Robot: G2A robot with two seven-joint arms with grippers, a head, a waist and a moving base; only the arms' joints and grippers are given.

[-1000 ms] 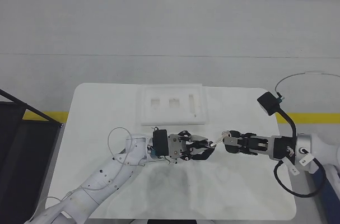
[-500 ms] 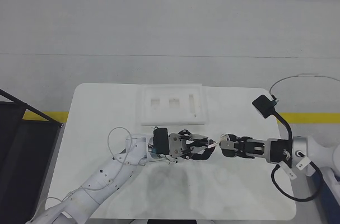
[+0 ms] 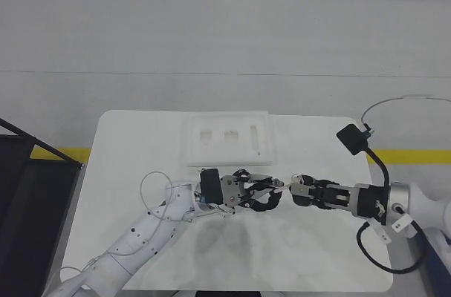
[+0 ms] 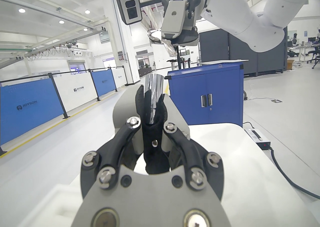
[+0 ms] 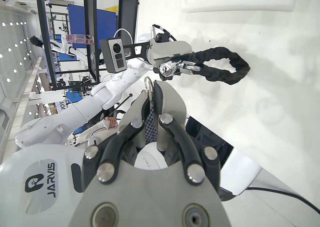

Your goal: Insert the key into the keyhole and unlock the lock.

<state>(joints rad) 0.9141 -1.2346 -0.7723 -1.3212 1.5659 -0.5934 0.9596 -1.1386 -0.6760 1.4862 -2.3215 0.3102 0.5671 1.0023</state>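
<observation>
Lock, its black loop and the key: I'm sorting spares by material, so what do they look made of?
Lock body: polished metal, probably chrome-plated, going by its mirror-like reflections.
Loop: a black fabric sleeve, wrinkled and matte; what it covers is hidden.
Key: bare silvery metal that glints in the light.

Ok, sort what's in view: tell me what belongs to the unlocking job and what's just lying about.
In the job:
- lock with black chain loop, held in the left gripper
- key, held in the right gripper

Lying about:
- white foam tray on the table, beyond both grippers
</observation>
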